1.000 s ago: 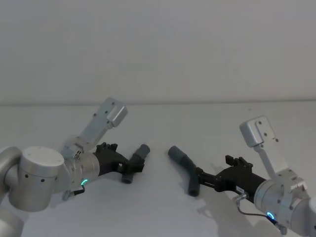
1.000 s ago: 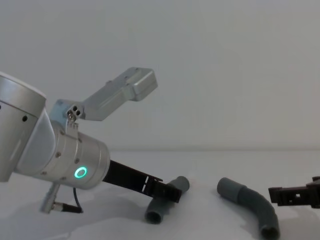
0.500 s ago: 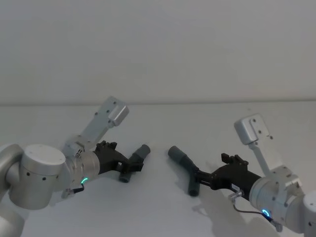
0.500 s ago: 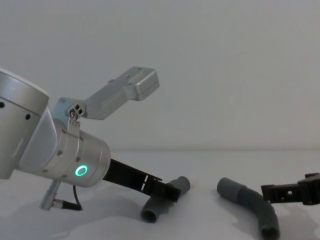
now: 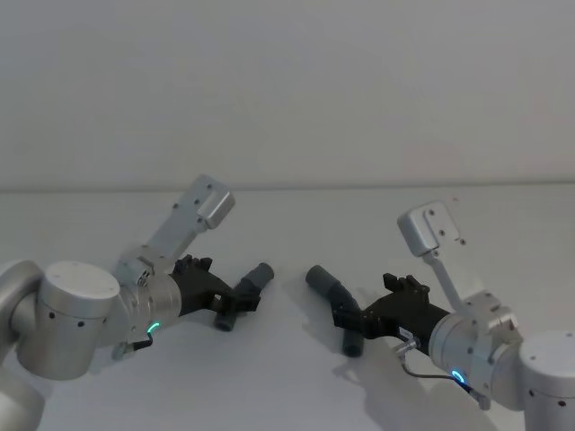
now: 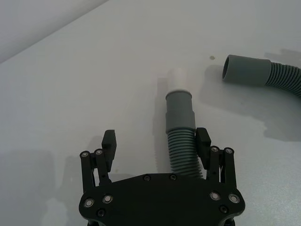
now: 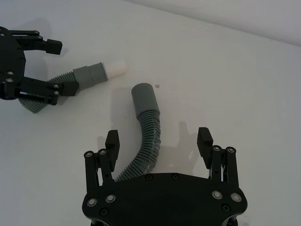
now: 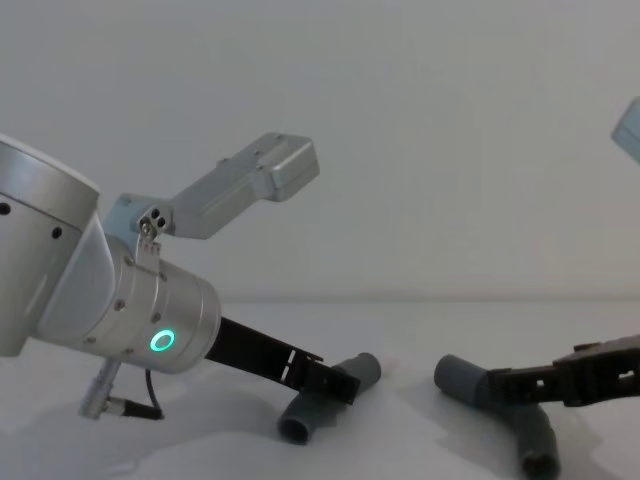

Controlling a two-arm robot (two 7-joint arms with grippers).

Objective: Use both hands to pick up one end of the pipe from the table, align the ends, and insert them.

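Table [image 5: 377,224]: plain white, with both pipe pieces lying flat on it.
Socket piece [image 7: 148,127]: grey and bent, ribbed through the middle, with its open cuff [image 7: 142,90] at the end away from the right arm.
White-tipped piece [image 6: 180,122]: on the robot's left of the socket piece, near it but apart; its white tip [image 6: 178,79] is the end nearest the socket piece's cuff, not touching it.
Right gripper [image 7: 157,136]: low over the socket piece, fingers spread, the ribbed bend between them and not clamped.
Left gripper [image 6: 156,136]: left of the socket piece, at the white-tipped piece; fingers wide apart, ribbed part right beside one finger, clear of the other.
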